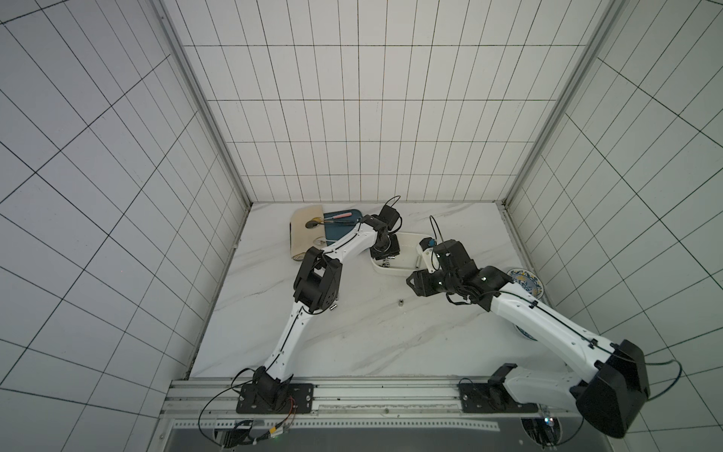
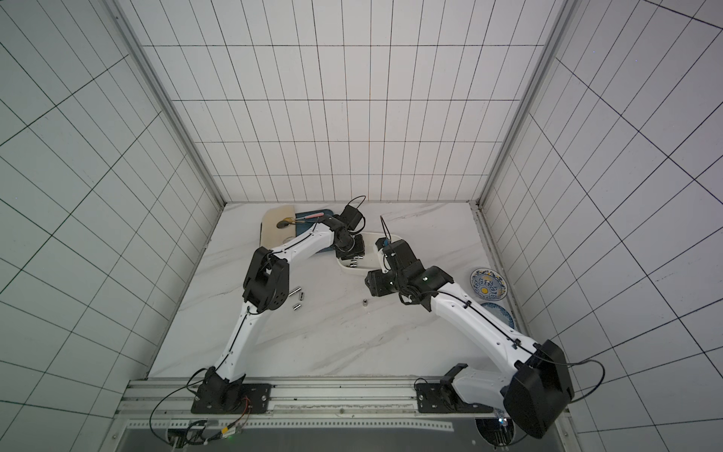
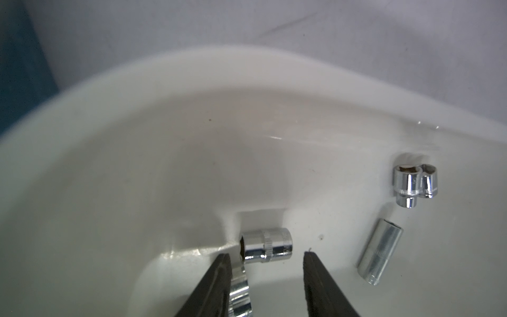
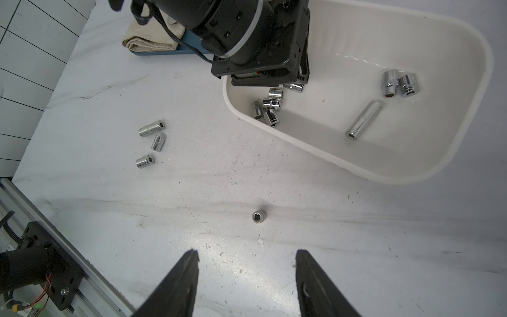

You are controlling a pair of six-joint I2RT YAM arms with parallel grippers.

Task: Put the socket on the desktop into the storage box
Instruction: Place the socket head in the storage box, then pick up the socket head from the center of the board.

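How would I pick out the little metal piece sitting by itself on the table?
Find the white storage box. On the table in front of it, toward the arms' bases, sits one chrome socket. Unlike the three sockets lying sideways farther off, it stands upright, hole up.

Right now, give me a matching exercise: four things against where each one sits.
Things:
1. long socket
2. upright socket
3. three sockets
4. patterned plate

Places:
A. alone on the desktop, ahead of the right gripper
B. by the right wall
C. lying in the box
D. clustered on the desktop near the left arm

Pairs: 1-C; 2-A; 3-D; 4-B
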